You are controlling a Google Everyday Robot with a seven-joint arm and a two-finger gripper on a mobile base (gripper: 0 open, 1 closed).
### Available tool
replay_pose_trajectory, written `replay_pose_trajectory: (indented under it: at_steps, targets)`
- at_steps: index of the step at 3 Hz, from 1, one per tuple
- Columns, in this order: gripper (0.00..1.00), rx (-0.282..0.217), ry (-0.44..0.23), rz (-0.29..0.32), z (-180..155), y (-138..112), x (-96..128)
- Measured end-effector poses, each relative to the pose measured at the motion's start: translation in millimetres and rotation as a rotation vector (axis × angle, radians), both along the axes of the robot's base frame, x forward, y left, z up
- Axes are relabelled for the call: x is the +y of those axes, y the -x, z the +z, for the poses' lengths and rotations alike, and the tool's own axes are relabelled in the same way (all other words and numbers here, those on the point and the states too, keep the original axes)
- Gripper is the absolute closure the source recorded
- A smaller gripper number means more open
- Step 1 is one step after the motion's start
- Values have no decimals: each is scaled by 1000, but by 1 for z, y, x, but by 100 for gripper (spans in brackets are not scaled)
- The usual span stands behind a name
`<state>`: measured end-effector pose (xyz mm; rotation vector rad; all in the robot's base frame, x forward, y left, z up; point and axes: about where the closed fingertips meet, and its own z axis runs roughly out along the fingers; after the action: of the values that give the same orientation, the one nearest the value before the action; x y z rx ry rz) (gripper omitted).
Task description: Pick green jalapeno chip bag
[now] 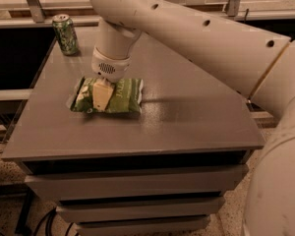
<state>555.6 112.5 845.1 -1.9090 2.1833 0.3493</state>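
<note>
The green jalapeno chip bag lies flat on the grey table top, left of its middle. It is crinkly green with white lettering and pale crimped ends. My gripper hangs at a slight tilt from the white wrist and is down on the left half of the bag, touching it and covering part of it. The bag rests on the table.
An upright green patterned soda can stands at the table's far left corner, well behind the bag. My thick white arm crosses the table from the right. Drawers sit below the table's front edge.
</note>
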Motion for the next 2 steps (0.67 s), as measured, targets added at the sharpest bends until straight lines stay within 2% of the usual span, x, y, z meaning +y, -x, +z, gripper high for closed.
replay_pose_trajectory:
  at_steps: [1,2]
  targets:
    - [100,0,0,0,2,0,0]
    - [100,0,0,0,3,0,0]
